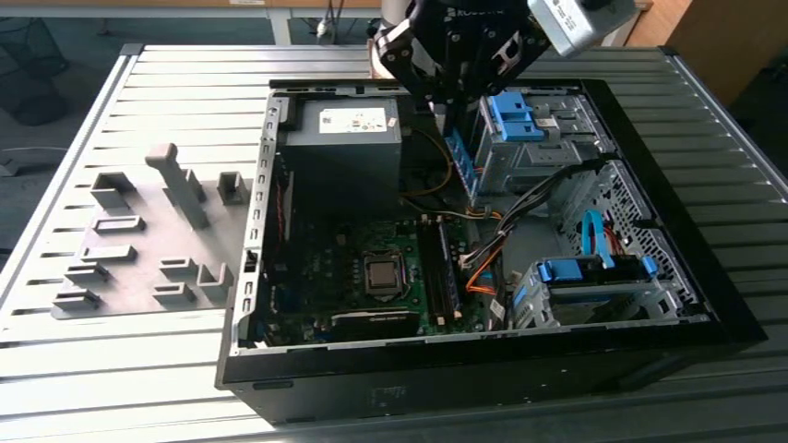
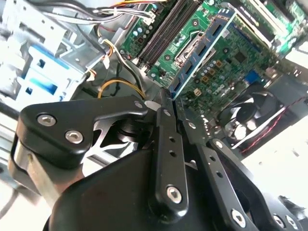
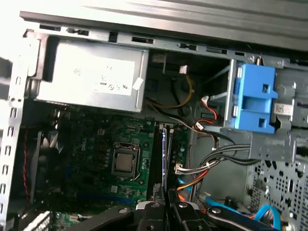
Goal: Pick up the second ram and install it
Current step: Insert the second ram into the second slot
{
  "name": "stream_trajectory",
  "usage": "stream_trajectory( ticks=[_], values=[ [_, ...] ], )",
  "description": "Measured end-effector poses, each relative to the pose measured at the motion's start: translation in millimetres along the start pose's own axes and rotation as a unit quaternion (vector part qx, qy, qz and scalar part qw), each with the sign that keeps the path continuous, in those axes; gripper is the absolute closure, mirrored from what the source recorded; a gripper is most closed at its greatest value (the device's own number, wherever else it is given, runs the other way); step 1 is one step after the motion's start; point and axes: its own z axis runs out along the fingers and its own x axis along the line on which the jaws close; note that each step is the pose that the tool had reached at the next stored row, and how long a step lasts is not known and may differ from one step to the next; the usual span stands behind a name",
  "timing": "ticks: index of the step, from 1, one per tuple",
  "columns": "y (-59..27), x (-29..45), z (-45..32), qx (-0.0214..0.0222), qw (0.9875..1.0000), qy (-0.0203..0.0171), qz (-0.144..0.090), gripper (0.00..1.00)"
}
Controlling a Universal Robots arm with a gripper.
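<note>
We see a ribbed metal counter (image 1: 161,83) carrying an open black PC case (image 1: 689,268) lying on its side. On the exterior view's left of the case lies a flat grey fixture (image 1: 136,245) with raised blocks and slots. Beyond the counter we make out a dark floor and furniture legs, and a brown panel at the exterior view's far right corner.

Inside the case sit a grey power supply (image 1: 341,138), a green motherboard (image 1: 332,268) with its bare CPU socket (image 1: 384,274), and long dark memory slots (image 1: 437,268) just beside the socket on the exterior view's right. 1 stick already stands in those slots (image 3: 164,154). Blue drive-bay latches (image 1: 511,118) and a second blue bay (image 1: 591,270) crowd the side on the exterior view's right, with black, orange and yellow cables (image 1: 511,217) running between them and the board.

The gripper (image 1: 459,92) hangs over the case's far end, between the power supply and the upper blue latch. Its fingers (image 2: 166,113) are clamped on the ram (image 1: 459,157), which hangs upright below them as a thin blue-green strip, clear of the board. In the second wrist view its edge (image 2: 202,55) runs out from the fingertips above the motherboard, near the slots. The cables lie close beside its path.
</note>
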Motion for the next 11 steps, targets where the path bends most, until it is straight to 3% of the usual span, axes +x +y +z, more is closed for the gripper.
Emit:
stream_trajectory(
  ticks=[4,11],
  values=[
    [0.0,0.0,1.0,0.0012,0.9995,-0.0007,0.03,0.86],
    [0.0,0.1,1.1,0.0012,0.9995,-0.0006,0.032,0.86]
  ],
)
